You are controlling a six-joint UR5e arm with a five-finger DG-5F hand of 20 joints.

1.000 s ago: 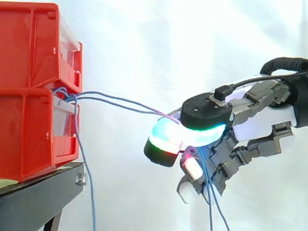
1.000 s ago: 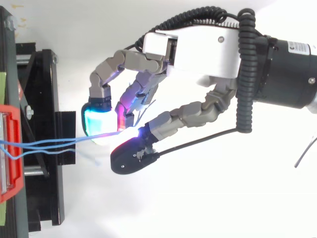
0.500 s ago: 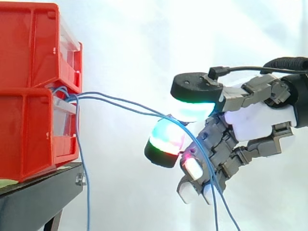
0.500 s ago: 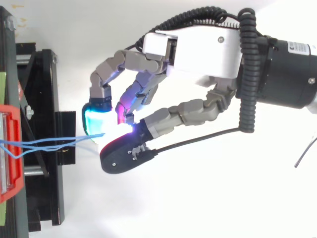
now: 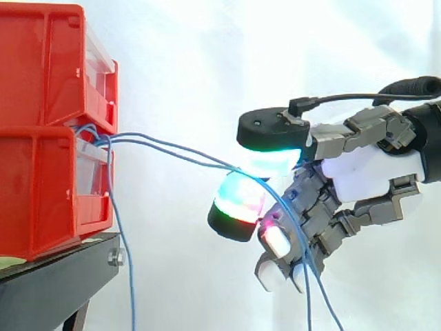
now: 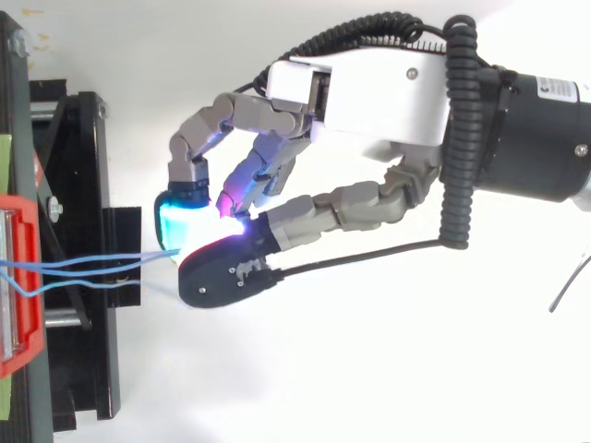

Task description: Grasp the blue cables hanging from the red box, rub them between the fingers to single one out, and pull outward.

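- Side view: The blue cables (image 5: 179,148) left the front of the red box (image 5: 34,200) as two strands lying close together. They ran through open air to the hand (image 5: 365,172), which was well apart from the box.
- Side view: The hand was closed on the cables. The strands passed between the thumb (image 5: 269,131) above and a glowing fingertip (image 5: 238,196) below, then trailed down over the curled lower fingers. The firmness of the pinch could not be determined.
- Side view: A hanging strand (image 5: 118,227) dropped from the box past the black stand (image 5: 62,269), clear of the hand. An upper red box (image 5: 41,62) sat stacked on the first.
- Side view, hazards: Both strands lay in the pinch, so an outward pull would likely draw two cables, not one. A loose pinch would let them slip. The trailing ends could snag on the lower fingers.
- Top view: The cables (image 6: 83,268) crossed over the stand (image 6: 83,166) from the box (image 6: 20,277) and disappeared under the thumb (image 6: 226,277) of the hand (image 6: 369,92).
- Top view, hazards: The strands appeared to cross near the box, and a hard pull could bind them there or shift the box. Nothing else stood in the pull path.
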